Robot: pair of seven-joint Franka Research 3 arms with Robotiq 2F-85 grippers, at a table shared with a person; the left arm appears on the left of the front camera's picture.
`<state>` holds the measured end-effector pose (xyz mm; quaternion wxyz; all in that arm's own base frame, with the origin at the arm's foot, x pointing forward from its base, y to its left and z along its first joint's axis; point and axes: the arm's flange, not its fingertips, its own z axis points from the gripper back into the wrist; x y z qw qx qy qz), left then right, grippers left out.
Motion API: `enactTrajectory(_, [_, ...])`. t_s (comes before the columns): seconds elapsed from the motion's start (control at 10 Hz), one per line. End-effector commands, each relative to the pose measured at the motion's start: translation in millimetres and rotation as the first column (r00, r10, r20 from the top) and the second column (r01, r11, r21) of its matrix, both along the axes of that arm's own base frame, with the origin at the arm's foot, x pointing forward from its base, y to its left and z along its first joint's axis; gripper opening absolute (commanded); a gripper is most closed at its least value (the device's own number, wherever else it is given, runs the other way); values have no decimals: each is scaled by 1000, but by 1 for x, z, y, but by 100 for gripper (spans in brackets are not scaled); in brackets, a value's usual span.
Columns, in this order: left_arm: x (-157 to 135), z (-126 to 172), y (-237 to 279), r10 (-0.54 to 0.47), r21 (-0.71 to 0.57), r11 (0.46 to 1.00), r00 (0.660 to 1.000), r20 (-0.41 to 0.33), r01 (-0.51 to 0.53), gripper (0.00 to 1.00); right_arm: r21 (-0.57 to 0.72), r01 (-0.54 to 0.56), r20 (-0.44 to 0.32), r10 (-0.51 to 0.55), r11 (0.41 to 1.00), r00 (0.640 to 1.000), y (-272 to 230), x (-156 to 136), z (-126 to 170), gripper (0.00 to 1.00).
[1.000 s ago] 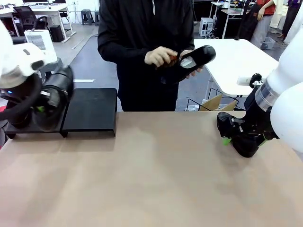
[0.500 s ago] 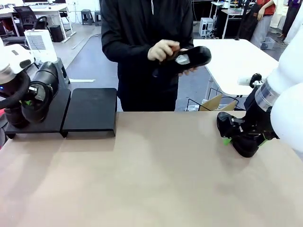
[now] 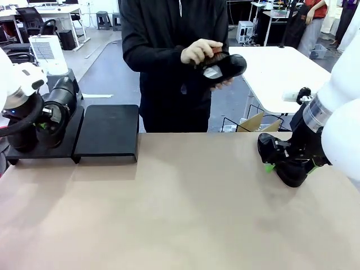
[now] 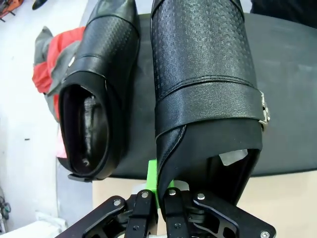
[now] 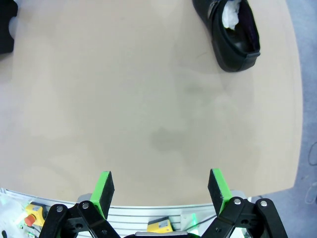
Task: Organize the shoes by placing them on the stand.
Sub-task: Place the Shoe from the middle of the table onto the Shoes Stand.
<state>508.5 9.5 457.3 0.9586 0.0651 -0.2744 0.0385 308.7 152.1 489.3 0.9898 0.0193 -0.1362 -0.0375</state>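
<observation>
— Left gripper (image 4: 161, 191) is clamped on the heel rim of a black shoe (image 4: 203, 74), with one green pad (image 4: 152, 176) showing against the leather. That shoe hangs over the left panel of the stand (image 3: 109, 132), at the far left corner of the tabletop (image 3: 180, 214).

— Is it down yet?

— Can't tell. From the front it looks tilted, toe raised. A second shoe (image 4: 99, 94) lies just beside it on the same panel, heel at the panel's near edge.

— So what could go wrong?

— Two things, I'd say. Letting go while the sole is off the panel could tip the shoe sideways into its neighbour and nudge that one off the edge. And the grip is on a thin rim only, so the leather could slide out early if the wrist swings.

— And the other arm?

— Right gripper (image 5: 161, 190) has its jaws wide apart and holds nothing, above bare tabletop near the right edge. A third shoe (image 5: 230, 34) lies on the tabletop ahead of it, close to an edge.

— The person?

— A hand (image 3: 199, 52) steadies a fourth shoe (image 3: 228, 66) beyond the far edge, so that one isn't reachable yet.
</observation>
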Motion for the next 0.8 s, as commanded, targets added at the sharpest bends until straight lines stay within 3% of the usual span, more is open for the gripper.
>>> enactTrajectory(0.0, [5,-4,0,38,19,999,998,42,-38,0,11,-6,-1,6,1000,1000,0,0,1,100])
enactTrajectory(0.3, [11,-16,-1,47,-6,999,999,24,-47,0,11,-6,-1,6,1000,1000,0,0,1,100])
enactTrajectory(0.7, [14,-25,-3,58,-14,998,997,59,-57,0,11,-6,-1,6,1000,1000,0,0,1,100])
